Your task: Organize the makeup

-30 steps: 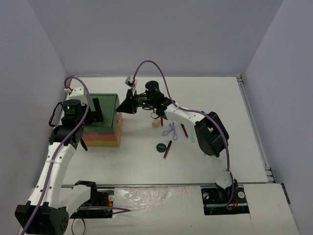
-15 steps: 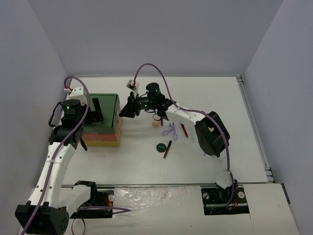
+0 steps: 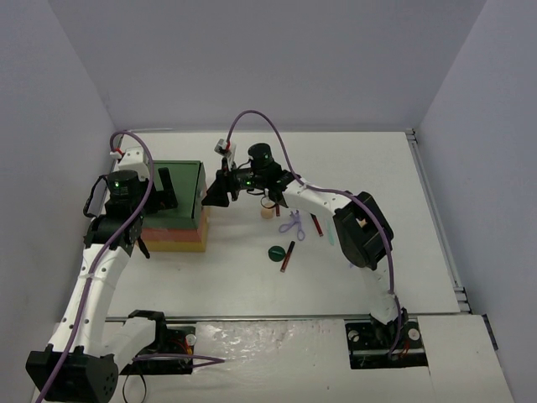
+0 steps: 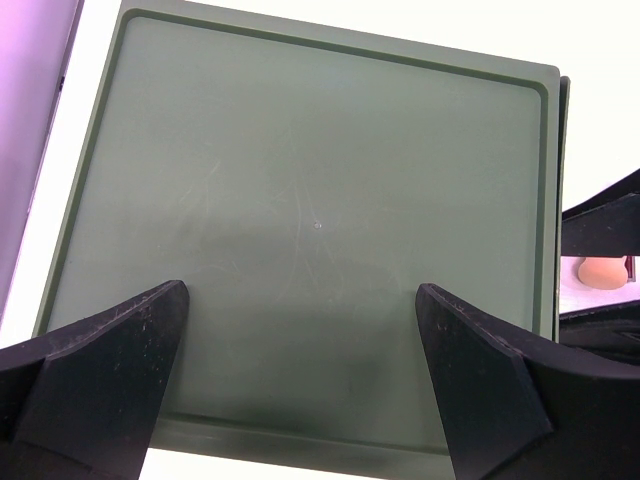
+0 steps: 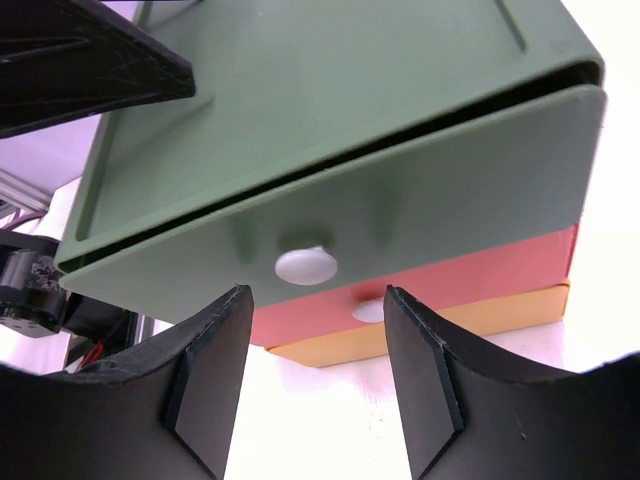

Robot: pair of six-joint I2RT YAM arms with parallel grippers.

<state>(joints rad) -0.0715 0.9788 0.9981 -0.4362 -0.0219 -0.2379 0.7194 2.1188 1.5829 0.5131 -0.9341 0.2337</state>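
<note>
The makeup lies on the white table right of the drawer box: a peach sponge, a lavender scissor-like tool, a dark-red stick, a dark green disc and a dark-red and black stick. My right gripper is partly open and empty. It faces the box's drawer fronts, and in the right wrist view its jaws stand just short of the green drawer's white knob. My left gripper is open over the box's green top. The sponge also shows in the left wrist view.
The green, red and yellow drawer box stands at the left of the table. The red drawer's knob sits below the green one, above the yellow drawer. White walls enclose the table at the back and sides.
My right gripper has moved slightly lower and partly opened. The left arm and the makeup have not moved.
</note>
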